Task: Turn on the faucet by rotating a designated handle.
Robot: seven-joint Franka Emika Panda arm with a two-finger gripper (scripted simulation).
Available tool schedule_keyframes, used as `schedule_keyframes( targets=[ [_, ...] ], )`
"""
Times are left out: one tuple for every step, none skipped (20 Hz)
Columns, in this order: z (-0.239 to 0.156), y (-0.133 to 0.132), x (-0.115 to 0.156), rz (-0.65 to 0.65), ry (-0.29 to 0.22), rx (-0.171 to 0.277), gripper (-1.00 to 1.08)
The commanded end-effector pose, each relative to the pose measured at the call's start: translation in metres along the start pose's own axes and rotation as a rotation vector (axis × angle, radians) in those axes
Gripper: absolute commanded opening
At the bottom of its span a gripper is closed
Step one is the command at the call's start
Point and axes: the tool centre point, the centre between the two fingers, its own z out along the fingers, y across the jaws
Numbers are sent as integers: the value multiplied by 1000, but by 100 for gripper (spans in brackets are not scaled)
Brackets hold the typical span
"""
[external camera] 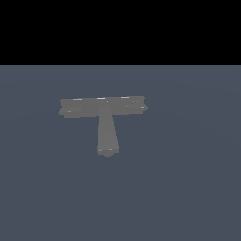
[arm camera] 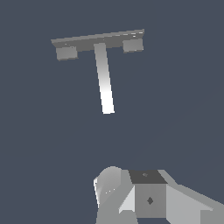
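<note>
The faucet (external camera: 104, 115) is a small matte grey T-shape standing on the dark grey-blue floor. Its wide crossbar (external camera: 102, 106) has pale specks along the edge, and one longer stem (external camera: 107, 136) reaches toward the camera. In the wrist view the faucet (arm camera: 101, 57) lies well ahead of me, with two small blocks under its crossbar and a pale stem (arm camera: 105, 87). Only a part of my gripper (arm camera: 131, 192) shows in the wrist view, well apart from the faucet and touching nothing. How its jaws stand does not show. The arm is out of the exterior view.
The flat dark grey-blue floor (external camera: 188, 179) spreads around the faucet on all sides. A black band fills the top of the exterior view.
</note>
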Motion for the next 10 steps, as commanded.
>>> schedule_keyframes(
  targets=[
    [42, 4, 5, 27, -75, 15, -14],
    [59, 10, 12, 23, -102, 27, -5],
    [80, 3, 20, 34, -119, 38, -11],
    [97, -8, 28, 23, -133, 13, 21],
    [123, -7, 28, 50, -169, 3, 41],
    [141, -2, 31, 137, -189, 50, -2],
    [142, 5, 31, 151, -192, 57, -2],
    [165, 3, 32, 150, -220, 37, 5],
    [188, 16, 28, 187, -247, -4, 21],
    [201, 39, 33, 266, -250, 12, 50]
  ],
)
